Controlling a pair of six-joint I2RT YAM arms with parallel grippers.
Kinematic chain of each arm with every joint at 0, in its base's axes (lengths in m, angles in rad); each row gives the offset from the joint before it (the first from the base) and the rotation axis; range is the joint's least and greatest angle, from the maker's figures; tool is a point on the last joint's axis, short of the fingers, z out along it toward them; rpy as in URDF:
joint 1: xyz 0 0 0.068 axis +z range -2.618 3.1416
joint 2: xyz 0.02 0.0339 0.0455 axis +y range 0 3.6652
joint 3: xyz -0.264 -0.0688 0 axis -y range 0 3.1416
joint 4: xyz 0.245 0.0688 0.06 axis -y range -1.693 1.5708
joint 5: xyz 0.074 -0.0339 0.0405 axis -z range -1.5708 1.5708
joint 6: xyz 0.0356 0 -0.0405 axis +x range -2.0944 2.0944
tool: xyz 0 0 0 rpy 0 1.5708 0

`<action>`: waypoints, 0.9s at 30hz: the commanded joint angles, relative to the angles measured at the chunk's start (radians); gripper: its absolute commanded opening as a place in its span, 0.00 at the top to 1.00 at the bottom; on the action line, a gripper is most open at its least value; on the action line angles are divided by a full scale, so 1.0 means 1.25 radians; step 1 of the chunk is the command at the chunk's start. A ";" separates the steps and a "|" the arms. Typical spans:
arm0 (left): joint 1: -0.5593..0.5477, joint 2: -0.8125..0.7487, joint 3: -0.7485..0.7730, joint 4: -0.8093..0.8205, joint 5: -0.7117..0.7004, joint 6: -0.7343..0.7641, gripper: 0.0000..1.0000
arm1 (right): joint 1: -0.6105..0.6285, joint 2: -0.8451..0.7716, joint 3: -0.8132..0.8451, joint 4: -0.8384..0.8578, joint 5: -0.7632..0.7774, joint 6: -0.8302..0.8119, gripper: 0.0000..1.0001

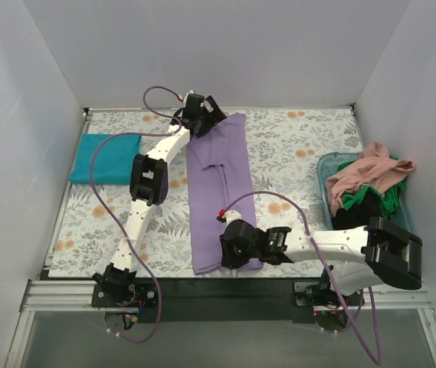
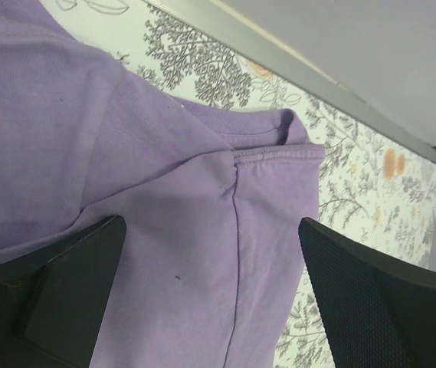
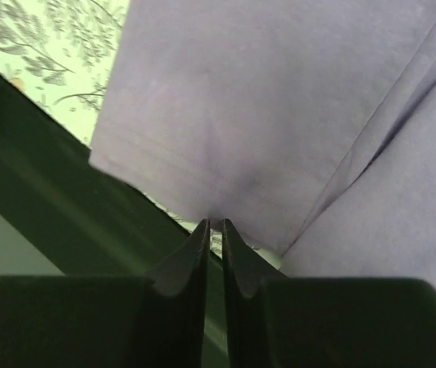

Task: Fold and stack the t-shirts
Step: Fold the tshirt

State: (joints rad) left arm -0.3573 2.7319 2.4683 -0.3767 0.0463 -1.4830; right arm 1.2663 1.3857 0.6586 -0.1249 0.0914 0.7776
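Lavender-purple t-shirt [image 1: 216, 184]: plain, under both claws. Teal t-shirt [image 1: 104, 159]: plain, left of the left gripper [image 2: 210, 230]. Right of the right gripper [image 3: 214, 226]: see-through blue tub [image 1: 325, 172] with salmon-pink t-shirt [image 1: 367, 175], green t-shirt [image 1: 386, 201] and black t-shirt [image 1: 348, 218]. Cloth [image 1: 294, 146] below the claws: pale grey, grey fern-leaf print, orange blossoms. Fingers [image 2: 371, 291]: black. Arms [image 1: 137, 222]: white and black. Cables [image 1: 257, 194]: purple.
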 commanded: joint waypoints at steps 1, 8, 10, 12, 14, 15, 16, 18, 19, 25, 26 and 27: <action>0.004 0.075 -0.031 -0.020 -0.027 -0.042 0.02 | 0.002 -0.060 0.047 0.007 0.015 -0.061 0.83; -0.003 0.069 -0.028 0.117 0.076 -0.155 0.02 | 0.001 -0.150 0.073 0.005 0.048 -0.075 0.77; -0.009 0.029 -0.052 0.122 0.059 -0.135 0.02 | -0.007 -0.179 0.060 0.005 0.058 -0.067 0.67; -0.016 -0.060 -0.081 0.117 0.040 -0.108 0.02 | -0.021 -0.195 0.040 0.002 0.058 -0.063 0.56; -0.022 -0.175 -0.142 0.115 0.028 -0.070 0.02 | -0.032 -0.216 0.024 -0.007 0.046 -0.061 0.45; -0.023 -0.212 -0.162 0.110 0.024 -0.061 0.02 | -0.040 -0.224 0.019 -0.008 0.042 -0.066 0.21; -0.026 -0.257 -0.190 0.105 0.027 -0.042 0.02 | -0.045 -0.238 0.014 -0.014 0.039 -0.065 0.08; -0.033 -0.384 -0.275 0.084 0.041 -0.022 0.02 | -0.061 -0.254 0.002 -0.037 0.035 -0.058 0.02; -0.034 -0.425 -0.310 0.077 0.082 -0.014 0.02 | -0.064 -0.269 -0.003 -0.047 0.040 -0.054 0.01; -0.048 -0.857 -0.872 0.056 0.129 -0.045 0.02 | -0.089 -0.345 -0.079 -0.123 0.083 -0.023 0.02; -0.061 -0.916 -0.959 0.088 0.113 -0.059 0.02 | -0.094 -0.355 -0.089 -0.137 0.084 -0.020 0.02; -0.080 -1.027 -1.114 0.096 0.097 -0.075 0.02 | -0.100 -0.365 -0.097 -0.148 0.079 -0.020 0.01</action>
State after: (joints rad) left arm -0.4244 1.6535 1.4143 -0.2207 0.1867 -1.5379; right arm 1.1557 0.9676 0.5659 -0.2413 0.1627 0.7315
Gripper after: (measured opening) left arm 0.981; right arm 0.984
